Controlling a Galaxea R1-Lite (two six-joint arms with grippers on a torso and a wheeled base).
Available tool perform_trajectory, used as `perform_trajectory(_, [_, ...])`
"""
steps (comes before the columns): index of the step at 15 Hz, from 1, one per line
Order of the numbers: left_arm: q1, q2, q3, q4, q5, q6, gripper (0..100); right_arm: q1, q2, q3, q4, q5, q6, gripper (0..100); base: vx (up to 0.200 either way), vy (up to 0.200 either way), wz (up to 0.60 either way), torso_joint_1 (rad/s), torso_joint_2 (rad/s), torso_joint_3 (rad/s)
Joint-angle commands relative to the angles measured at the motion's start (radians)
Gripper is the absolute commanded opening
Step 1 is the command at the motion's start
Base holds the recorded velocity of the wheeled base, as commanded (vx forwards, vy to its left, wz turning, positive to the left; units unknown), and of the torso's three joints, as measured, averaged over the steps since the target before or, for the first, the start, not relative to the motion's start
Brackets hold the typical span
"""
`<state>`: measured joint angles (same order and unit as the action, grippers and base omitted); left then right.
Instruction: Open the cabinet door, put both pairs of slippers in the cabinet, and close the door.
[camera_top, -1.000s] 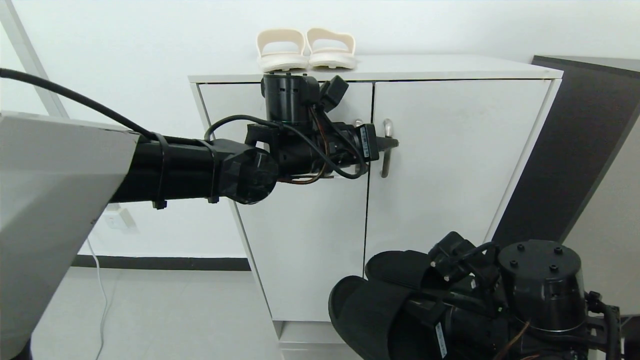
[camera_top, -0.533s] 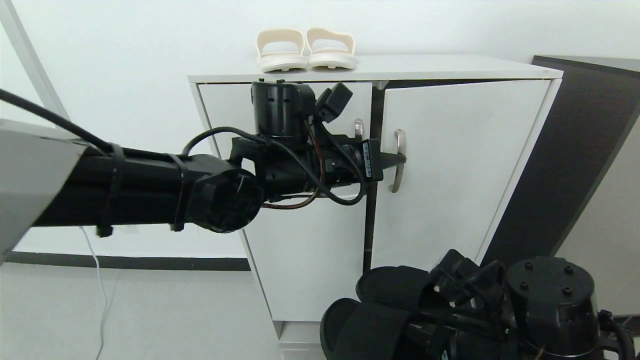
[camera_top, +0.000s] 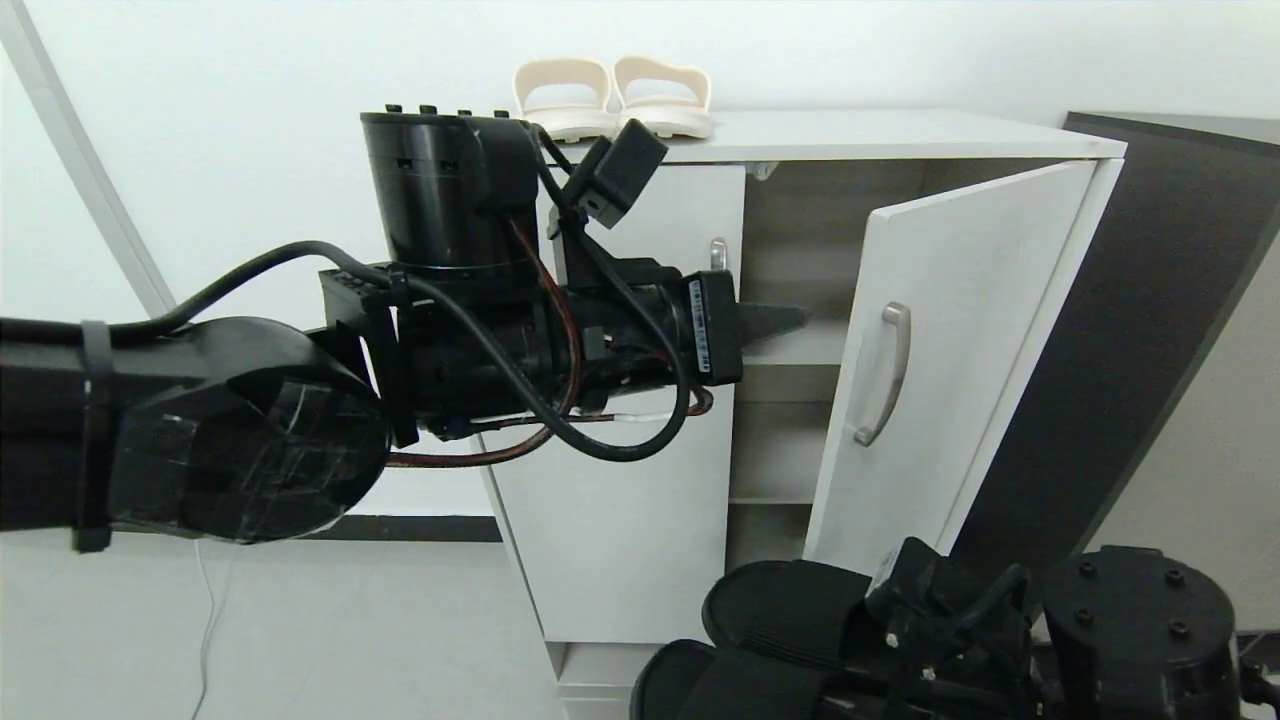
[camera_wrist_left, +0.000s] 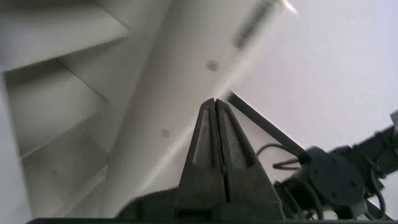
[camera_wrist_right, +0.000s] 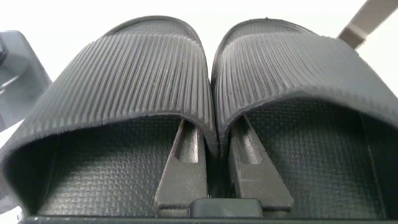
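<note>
The right cabinet door (camera_top: 960, 350) stands open. The left gripper (camera_top: 785, 318) is shut on nothing in front of the shelves (camera_top: 800, 355). The right gripper (camera_wrist_right: 213, 134) pinches the black slippers (camera_wrist_right: 149, 81), low and near.

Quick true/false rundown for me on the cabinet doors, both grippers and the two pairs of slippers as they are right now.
1. The right door stands open. True.
2. The left gripper is clamped on the handle of that door. False: its fingers are shut on nothing, and it hangs in front of the opening, apart from the handle.
3. The right gripper holds the black slippers. True: it pinches their two inner strap edges together.
4. The beige slippers lie on a shelf inside the cabinet. False: they sit side by side on the cabinet top.
5. The left door is open too. False: it is shut.
</note>
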<state>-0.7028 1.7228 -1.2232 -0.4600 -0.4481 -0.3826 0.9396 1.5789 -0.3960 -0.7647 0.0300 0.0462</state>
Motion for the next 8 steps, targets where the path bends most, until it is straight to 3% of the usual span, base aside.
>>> perform_trajectory(1, [0.012,0.031,-0.009,-0.011,0.000,-0.001,0,0.022,-0.005,0.009,0.001,0.001,0.000,0,0.000,0.000,0.00,0.000,0.00,0.000])
perform_trajectory(4, [0.012,0.146,-0.039,-0.135,0.000,-0.006,0,0.041,-0.004,0.026,-0.001,0.001,0.000,0,0.000,0.000,0.00,0.000,0.00,0.000])
perform_trajectory(6, [0.014,0.189,-0.061,-0.167,0.000,-0.010,0,0.054,-0.004,0.037,0.001,0.001,0.000,0,0.000,0.000,0.00,0.000,0.00,0.000])
perform_trajectory(8, [0.031,0.201,-0.084,-0.167,0.000,-0.053,0,0.081,-0.004,0.077,-0.004,0.001,0.000,0,0.000,0.000,0.00,0.000,0.00,0.000])
